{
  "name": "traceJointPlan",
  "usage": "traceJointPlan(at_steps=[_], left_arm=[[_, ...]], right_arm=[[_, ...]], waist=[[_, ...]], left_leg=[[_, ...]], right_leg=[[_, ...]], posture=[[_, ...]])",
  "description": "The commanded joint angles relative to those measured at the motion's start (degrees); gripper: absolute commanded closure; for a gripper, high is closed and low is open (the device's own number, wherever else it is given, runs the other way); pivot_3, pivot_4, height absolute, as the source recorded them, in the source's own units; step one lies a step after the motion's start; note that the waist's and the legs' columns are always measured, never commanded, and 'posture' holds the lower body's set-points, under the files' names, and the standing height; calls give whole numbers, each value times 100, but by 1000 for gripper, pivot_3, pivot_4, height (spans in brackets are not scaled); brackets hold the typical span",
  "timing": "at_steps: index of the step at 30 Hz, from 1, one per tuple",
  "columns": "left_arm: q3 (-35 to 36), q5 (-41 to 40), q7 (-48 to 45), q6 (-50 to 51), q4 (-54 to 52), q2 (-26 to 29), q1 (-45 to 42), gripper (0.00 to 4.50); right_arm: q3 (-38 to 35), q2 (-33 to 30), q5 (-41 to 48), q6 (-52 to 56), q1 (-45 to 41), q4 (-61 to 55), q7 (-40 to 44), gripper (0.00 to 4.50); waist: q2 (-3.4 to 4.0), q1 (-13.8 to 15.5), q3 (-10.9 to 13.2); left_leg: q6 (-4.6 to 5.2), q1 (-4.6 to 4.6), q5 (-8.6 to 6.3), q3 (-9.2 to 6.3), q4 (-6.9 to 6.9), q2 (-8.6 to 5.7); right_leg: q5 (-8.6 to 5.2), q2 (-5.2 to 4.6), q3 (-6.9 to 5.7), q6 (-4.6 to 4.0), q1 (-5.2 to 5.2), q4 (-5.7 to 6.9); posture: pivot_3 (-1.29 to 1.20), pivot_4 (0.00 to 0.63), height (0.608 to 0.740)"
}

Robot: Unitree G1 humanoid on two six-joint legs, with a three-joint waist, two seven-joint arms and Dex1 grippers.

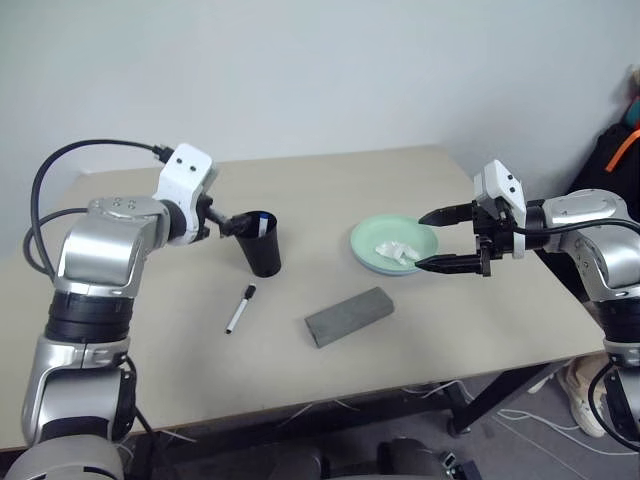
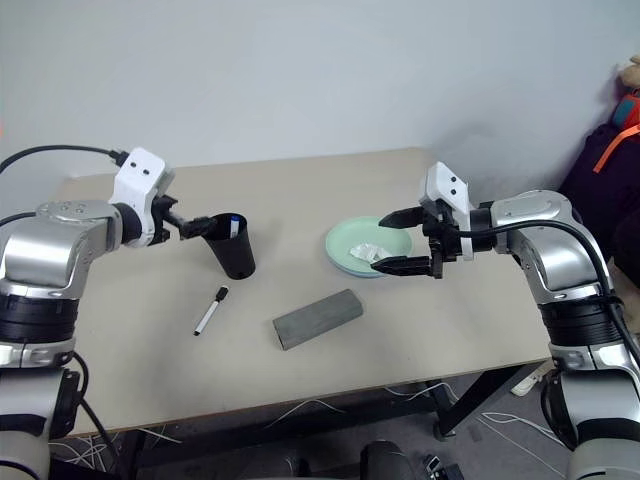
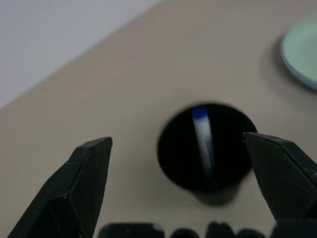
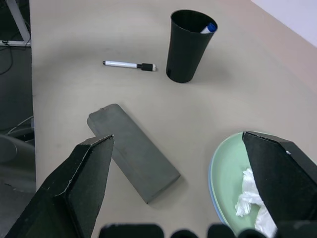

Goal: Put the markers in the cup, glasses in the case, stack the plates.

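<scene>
A black cup stands left of the table's middle with the blue-capped marker upright inside it. My left gripper hovers open at the cup's rim, with nothing between its fingers. The black-capped marker lies on the table in front of the cup. The grey case lies shut near the middle. The mint green plate holds a crumpled white tissue, and a light blue rim shows beneath it. My right gripper stands open over that plate's right side. The glasses are out of view.
The table's front edge runs close in front of the case, with loose cables hanging under it. A dark bag with an orange strap sits beyond the table's right side. Bare tabletop stretches behind the cup and plate.
</scene>
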Motion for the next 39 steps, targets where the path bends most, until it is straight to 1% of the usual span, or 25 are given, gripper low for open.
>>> traceJointPlan(at_steps=[1,4,7,12,15,21,26,29,31,32,38,39], left_arm=[[-65,-129,-128,533,-338,173,92,12],[-258,-160,-89,986,-468,132,335,12],[-348,-136,127,1301,-360,-128,466,12],[-584,60,540,1168,160,-678,622,12],[-681,146,723,1019,496,-915,666,12],[-705,217,854,862,769,-1073,707,12],[-609,270,1037,794,926,-1173,914,12],[-412,148,1023,955,644,-1127,1225,604],[-349,125,1022,1006,538,-1098,1345,1201],[-346,131,1021,1031,505,-1066,1391,1628],[-357,144,1054,1142,386,-981,1504,3643],[-355,137,1057,1155,367,-978,1512,4056]], right_arm=[[-148,-34,73,-24,-92,-122,14,0],[-130,-17,64,-39,-118,-93,30,0],[-120,-3,67,-38,-142,-89,40,0],[-119,2,64,-43,-157,-92,54,0],[-132,-8,71,-27,-157,-123,51,0],[-157,-37,75,-18,-135,-147,49,0],[-196,-135,86,22,-88,-192,73,0],[-219,-242,92,91,-118,-242,119,0],[-228,-287,96,110,-115,-263,120,0],[-239,-308,101,117,-103,-274,112,0],[-274,-356,126,143,-54,-320,94,0],[-275,-361,131,146,-52,-324,92,0]], waist=[[-1,0,0],[-1,-2,0],[-1,2,0],[-1,3,0],[-1,3,0],[-1,2,0],[4,11,-6],[8,3,-8],[8,-11,-13],[7,-25,-13],[8,-95,-13],[8,-118,-13]], left_leg=[[1,0,0,0,1,2],[3,1,2,0,1,3],[3,1,3,-1,1,4],[3,-2,3,-1,1,1],[3,-3,3,-1,1,1],[3,-2,3,-1,1,1],[3,-1,3,-1,1,-1],[3,5,2,1,1,0],[2,11,2,6,-1,3],[2,20,1,12,-5,6],[3,70,1,11,-31,6],[3,74,1,10,-33,6]], right_leg=[[-2,0,-2,-3,0,0],[-3,1,-2,-6,-1,4],[-3,2,-2,-5,-2,5],[1,1,1,1,-1,3],[2,0,2,2,-2,2],[2,1,1,2,-3,3],[2,-1,2,2,1,2],[1,-2,2,0,4,3],[1,-2,3,0,4,4],[-1,-1,3,-3,6,4],[-7,2,0,-11,26,6],[-7,3,0,-11,26,6]], posture=[[0,0,727],[0,0,727],[0,0,727],[0,0,727],[0,0,727],[0,0,727],[0,0,727],[0,0,727],[0,0,727],[0,0,727],[0,0,727],[0,0,727]])
